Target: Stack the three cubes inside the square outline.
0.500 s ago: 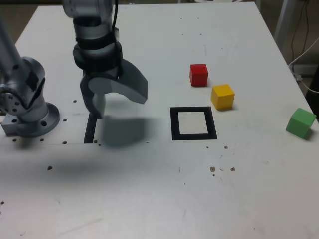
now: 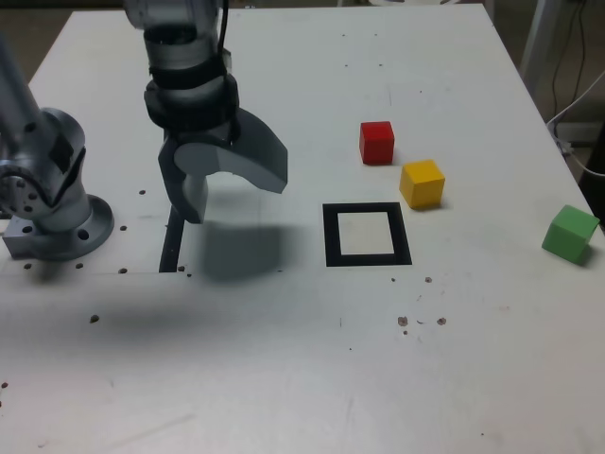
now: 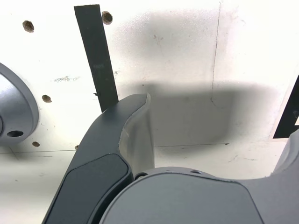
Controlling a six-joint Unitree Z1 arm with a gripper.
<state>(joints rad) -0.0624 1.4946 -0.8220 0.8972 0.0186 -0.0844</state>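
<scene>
Opening step, nothing stacked yet. Gripper (image 2: 227, 184) spread wide and empty above the table (image 2: 284, 378), over the black strip (image 2: 171, 248), left of the square outline (image 2: 367, 235) in the exterior view. Red cube (image 2: 376, 142), yellow cube (image 2: 422, 183) and green cube (image 2: 570, 233) all outside the outline, beyond it or to its right. Next, probably: travel across to one cube, then descent around it. Against half a second earlier: gripper shifted slightly right.
</scene>
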